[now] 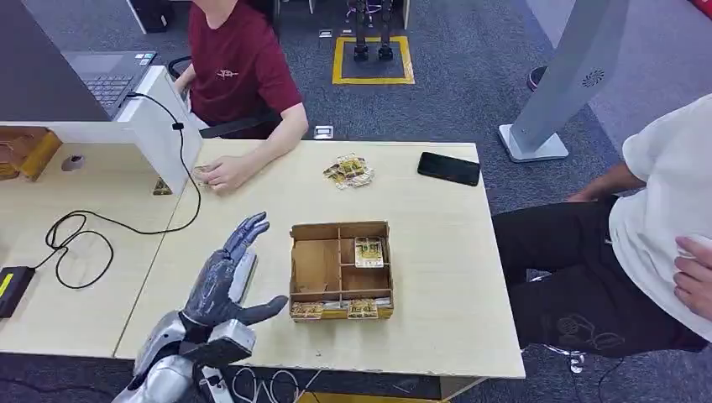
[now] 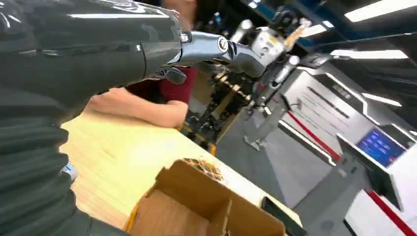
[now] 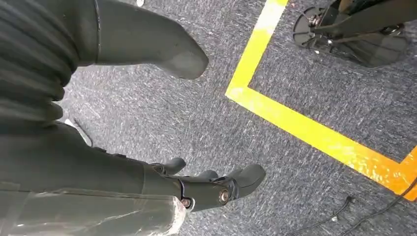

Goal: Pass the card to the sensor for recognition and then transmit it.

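Table [image 1: 437,277], light wood, carries a cardboard box [image 1: 340,270] with dividers, standing near the front edge and roughly midway across. One card [image 1: 369,251] lies flat in the box's upper right compartment; more cards [image 1: 336,310] lie in the narrow front strip along the box's near wall. A loose pile of cards [image 1: 348,171] lies near the far edge, well apart from the box, and a black phone [image 1: 449,168] rests close to the far right corner.

Left hand [image 1: 225,281] is over the tabletop just left of the box, released: fingers stretched forward and apart, thumb pointing toward the box's left wall without touching it, nothing held. Bare wood lies between the fingertips and the far edge. In the left wrist view the fingers [image 2: 236,46] reach out above the box rim [image 2: 196,189].

Right hand [image 3: 206,189] hangs over grey carpet [image 3: 196,113] beside a yellow floor line [image 3: 305,128]; fingers stretched out, holding nothing.

A person in a red shirt [image 1: 239,67] sits at the far side, their hand [image 1: 220,174] resting on the table near a white partition [image 1: 164,126]. A second person in a white shirt [image 1: 663,210] sits off the right edge. A black cable [image 1: 80,227] loops on the adjoining desk to the left.
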`<state>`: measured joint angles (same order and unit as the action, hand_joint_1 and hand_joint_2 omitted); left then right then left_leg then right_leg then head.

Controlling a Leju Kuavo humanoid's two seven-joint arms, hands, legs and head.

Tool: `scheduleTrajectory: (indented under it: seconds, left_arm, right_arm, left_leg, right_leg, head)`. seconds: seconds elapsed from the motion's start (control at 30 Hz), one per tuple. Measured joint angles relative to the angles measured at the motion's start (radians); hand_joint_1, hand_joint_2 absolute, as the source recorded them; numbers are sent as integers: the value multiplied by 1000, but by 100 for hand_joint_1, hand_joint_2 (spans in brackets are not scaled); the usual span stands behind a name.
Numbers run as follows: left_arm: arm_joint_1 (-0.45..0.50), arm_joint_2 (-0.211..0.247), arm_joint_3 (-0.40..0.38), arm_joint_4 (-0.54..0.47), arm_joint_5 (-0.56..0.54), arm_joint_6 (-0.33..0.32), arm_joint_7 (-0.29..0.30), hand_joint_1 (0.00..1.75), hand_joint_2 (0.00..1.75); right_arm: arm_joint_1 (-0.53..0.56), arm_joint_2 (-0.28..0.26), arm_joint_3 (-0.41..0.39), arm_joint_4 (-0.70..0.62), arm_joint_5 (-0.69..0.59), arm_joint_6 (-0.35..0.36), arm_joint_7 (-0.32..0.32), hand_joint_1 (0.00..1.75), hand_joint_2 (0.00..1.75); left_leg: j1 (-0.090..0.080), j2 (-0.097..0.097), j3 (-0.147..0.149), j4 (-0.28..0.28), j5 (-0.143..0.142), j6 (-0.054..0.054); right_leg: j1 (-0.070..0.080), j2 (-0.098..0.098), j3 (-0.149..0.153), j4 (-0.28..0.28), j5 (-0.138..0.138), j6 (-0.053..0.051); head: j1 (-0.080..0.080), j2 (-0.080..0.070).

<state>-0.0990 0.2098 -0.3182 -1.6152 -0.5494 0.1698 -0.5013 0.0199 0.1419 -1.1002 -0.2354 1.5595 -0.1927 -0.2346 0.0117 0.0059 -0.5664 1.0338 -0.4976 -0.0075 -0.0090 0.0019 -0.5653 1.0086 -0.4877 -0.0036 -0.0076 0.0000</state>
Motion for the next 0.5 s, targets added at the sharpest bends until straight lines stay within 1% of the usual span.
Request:
scheduleTrajectory:
  seconds: [0.13, 0.23, 0.33, 0.43, 0.5]
  left_arm:
    - [37, 19, -43, -47, -98, 80, -16, 0, 175]
    - [50, 27, -72, -60, -159, 130, -14, 0, 175]
    - [55, 32, -107, -61, -245, 186, 10, 0, 175]
    - [53, 37, -147, -54, -366, 256, 49, 0, 175]
    - [48, 39, -178, -40, -409, 293, 72, 0, 175]
  right_arm:
    - [0, 0, -6, -6, 5, -1, -2, 0, 175]
    - [-1, 0, -8, -9, 5, -1, -3, 0, 175]
    - [-2, 0, -10, -10, 5, -3, 0, 0, 175]
    - [-3, 0, -10, -10, 5, -4, 6, 0, 175]
    - [-6, 0, -10, -10, 5, -5, 6, 0, 175]
  left_leg:
    - [0, 0, 0, 0, 0, 0]
    - [0, 0, 0, 0, 0, 0]
    - [0, 0, 0, 0, 0, 0]
    - [0, 0, 0, 0, 0, 0]
    - [0, 0, 0, 0, 0, 0]
  right_leg:
    - [0, 0, 0, 0, 0, 0]
    - [0, 0, 0, 0, 0, 0]
    - [0, 0, 0, 0, 0, 0]
    - [0, 0, 0, 0, 0, 0]
    - [0, 0, 0, 0, 0, 0]
  head:
    - [0, 0]
    - [0, 0]
    - [0, 0]
    - [0, 0]
    - [0, 0]
